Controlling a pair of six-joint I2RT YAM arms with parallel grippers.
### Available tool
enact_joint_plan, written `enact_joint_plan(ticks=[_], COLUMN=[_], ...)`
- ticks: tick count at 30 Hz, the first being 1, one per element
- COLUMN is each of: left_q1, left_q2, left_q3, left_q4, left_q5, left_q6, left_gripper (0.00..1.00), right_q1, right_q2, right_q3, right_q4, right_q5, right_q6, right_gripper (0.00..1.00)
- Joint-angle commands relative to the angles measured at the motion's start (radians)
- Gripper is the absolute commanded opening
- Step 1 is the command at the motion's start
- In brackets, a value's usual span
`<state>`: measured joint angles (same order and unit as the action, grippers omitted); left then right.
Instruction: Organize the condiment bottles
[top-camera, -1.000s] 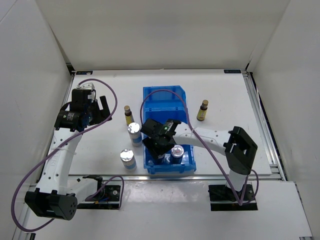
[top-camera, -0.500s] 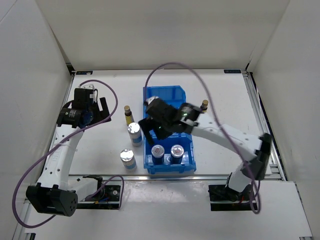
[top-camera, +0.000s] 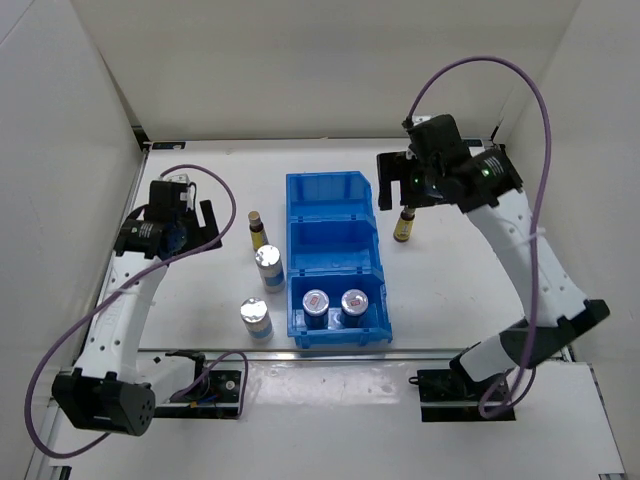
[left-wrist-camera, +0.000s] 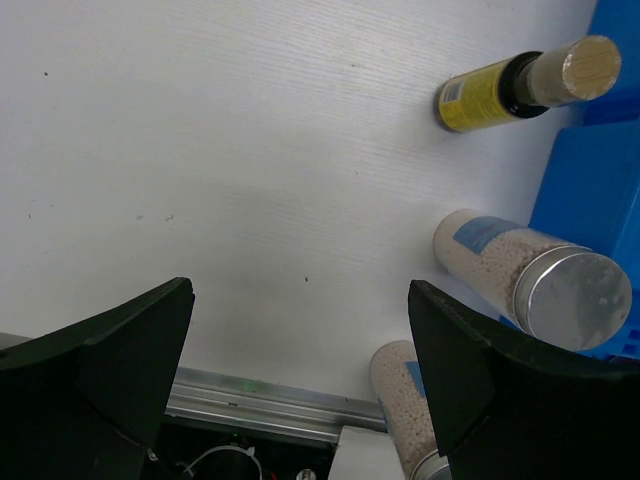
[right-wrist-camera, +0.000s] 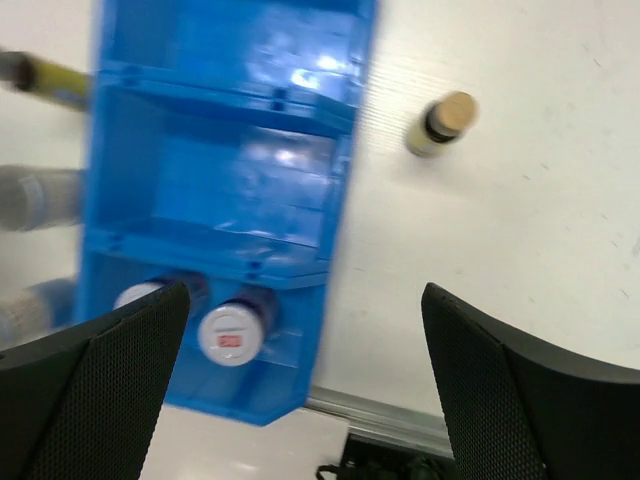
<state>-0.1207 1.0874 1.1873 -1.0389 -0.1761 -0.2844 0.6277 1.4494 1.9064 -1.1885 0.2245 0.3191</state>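
The blue bin (top-camera: 335, 215) has three compartments, and the nearest one holds two grey jars (top-camera: 316, 303) (top-camera: 353, 301) standing upright. Left of the bin stand two clear silver-capped bottles (top-camera: 268, 262) (top-camera: 255, 315) and a slim dark-brown bottle (top-camera: 256, 228). A second dark-brown bottle (top-camera: 405, 220) stands right of the bin. My right gripper (top-camera: 400, 188) hangs open and empty just behind it. In the right wrist view this bottle (right-wrist-camera: 440, 125) and a jar (right-wrist-camera: 230, 330) show. My left gripper (top-camera: 205, 228) is open and empty, left of the bottles; the clear bottles stand to its right, nearer the front.
White walls close the table in at the back and both sides. A metal rail (left-wrist-camera: 270, 410) runs along the near edge. The right arm's purple cable (top-camera: 545, 110) loops high over the back right corner.
My right gripper opened, leaving a grey jar in the bin's near compartment. It then lifted and swung to the back right, beside the dark-brown bottle. The left arm barely moved.
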Motion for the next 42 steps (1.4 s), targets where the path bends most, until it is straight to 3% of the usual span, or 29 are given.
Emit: enact_joint_plan(ticks=[1,3,6,7,10,12,19,24,34,42], left_q1=[0.003,0.003,0.003,0.003,0.003,0.003,0.003,0.003,0.003,0.003], left_q2=[0.067,0.094,0.088,0.072,-0.007,-0.05,-0.149,-0.149,-0.204,-0.184], left_q3=[0.008,0.017,0.026,0.026,0.026,0.026,0.006,-0.005,-0.005,-0.005], left_q4=[0.005,0.005,0.005,0.005,0.005,0.005,0.005,0.005,0.005,0.005], left_q5=[0.045,0.092,0.105,0.105,0.093,0.049,-0.092,-0.082,-0.091,-0.091], left_q6=[0.01,0.022,0.022,0.022,0.022,-0.004,-0.044,-0.044,-0.044,-0.062], left_gripper=[1.0,1.0,1.0,1.0,1.0,1.0,1.0,1.0,1.0,1.0], right_q1=[-0.098,-0.109,-0.109,-0.109,-0.091,-0.027,0.197,0.303,0.405,0.405], right_q2=[0.04,0.022,-0.075,-0.102,-0.144,-0.112,0.085,0.253,0.531,0.735], right_q3=[-0.016,-0.05,-0.246,-0.312,-0.425,-0.394,-0.25,-0.092,0.153,0.356], right_q4=[-0.06,-0.06,0.051,0.105,0.208,0.192,0.211,0.202,0.214,0.152], right_q5=[-0.04,-0.04,-0.092,-0.214,-0.385,-0.419,-0.269,-0.235,-0.214,-0.194], right_q6=[-0.054,-0.011,0.002,-0.011,-0.011,-0.011,-0.031,-0.041,-0.081,-0.091], right_gripper=[1.0,1.0,1.0,1.0,0.98,0.97,0.98,0.98,0.99,0.99])
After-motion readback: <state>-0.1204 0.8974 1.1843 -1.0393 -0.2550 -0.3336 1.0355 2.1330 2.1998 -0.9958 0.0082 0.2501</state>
